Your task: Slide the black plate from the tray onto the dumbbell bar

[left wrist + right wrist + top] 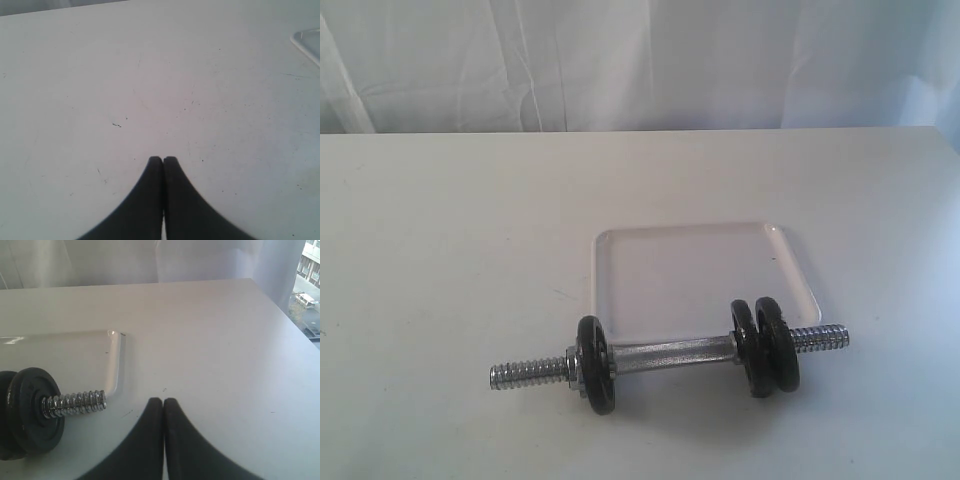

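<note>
The chrome dumbbell bar (670, 355) lies on the table in front of the white tray (700, 275). One black plate (596, 365) sits on the bar's left part beside a nut, and two black plates (767, 346) sit side by side on its right part. The tray holds nothing. In the right wrist view the bar's threaded end (75, 403) sticks out of a black plate (32, 410), beside the tray's corner (116, 360). My right gripper (163, 401) is shut and empty, off that end. My left gripper (163, 159) is shut over bare table, with the tray's corner (306, 42) far off.
The white table (450, 230) ends at a pale curtain (640, 60) at the back. Its right edge (280, 305) shows in the right wrist view, with a street and parked cars beyond. Neither arm appears in the exterior view.
</note>
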{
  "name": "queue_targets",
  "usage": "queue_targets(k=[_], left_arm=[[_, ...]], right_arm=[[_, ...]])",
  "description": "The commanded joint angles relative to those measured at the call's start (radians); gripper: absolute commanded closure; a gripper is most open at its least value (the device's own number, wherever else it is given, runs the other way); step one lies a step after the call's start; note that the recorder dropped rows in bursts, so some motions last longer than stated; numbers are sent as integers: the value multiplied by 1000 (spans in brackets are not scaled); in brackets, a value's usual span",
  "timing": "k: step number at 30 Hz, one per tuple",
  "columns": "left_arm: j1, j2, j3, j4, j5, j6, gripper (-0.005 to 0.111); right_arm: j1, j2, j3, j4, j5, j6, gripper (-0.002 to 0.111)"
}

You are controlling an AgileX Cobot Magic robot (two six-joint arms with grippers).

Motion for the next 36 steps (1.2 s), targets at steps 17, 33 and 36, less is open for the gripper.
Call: queue_targets(k=[17,33,36], left_arm=[[56,-5,5,-15,-1,-3,107],[48,-5,5,-15,-1,-3,107],[48,-5,5,-15,-1,-3,107]], right_arm=[[-5,-6,7,2,-3,0,108],[-5,-6,7,2,-3,0,108],[-5,-6,7,2,-3,0,108]])
